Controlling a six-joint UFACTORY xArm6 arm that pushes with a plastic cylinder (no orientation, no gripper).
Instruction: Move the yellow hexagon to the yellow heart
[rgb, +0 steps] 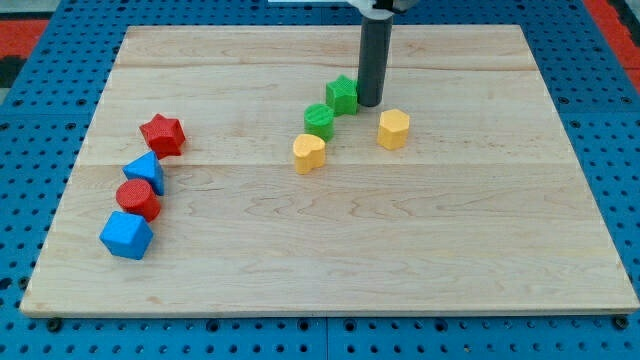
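A pale wooden counter (330, 250) is seen filling most of the frame, set on a blue perforated surface (30, 120). My tip (369, 104) is found above the centre of the frame, at the lower end of a straight dark rod (374, 60) that comes down from the frame's top edge. No jaws are carried by this rod, so no opening or closing can be told of them. The tip is placed just to the right of a green star (342, 94), close beside it or touching; which of the two cannot be told. A second green block (319, 121), rounded in outline, is set just below and left of the star. The yellow hexagon (393, 129) is located below and slightly right of the tip, apart from it. The yellow heart (309, 153) is seen to the hexagon's lower left, near it but separated by bare wood. At the frame's left, four blocks are lined up diagonally: a red star (162, 134), a blue triangle (145, 172), a red rounded block (138, 199) and a blue cube (126, 235).
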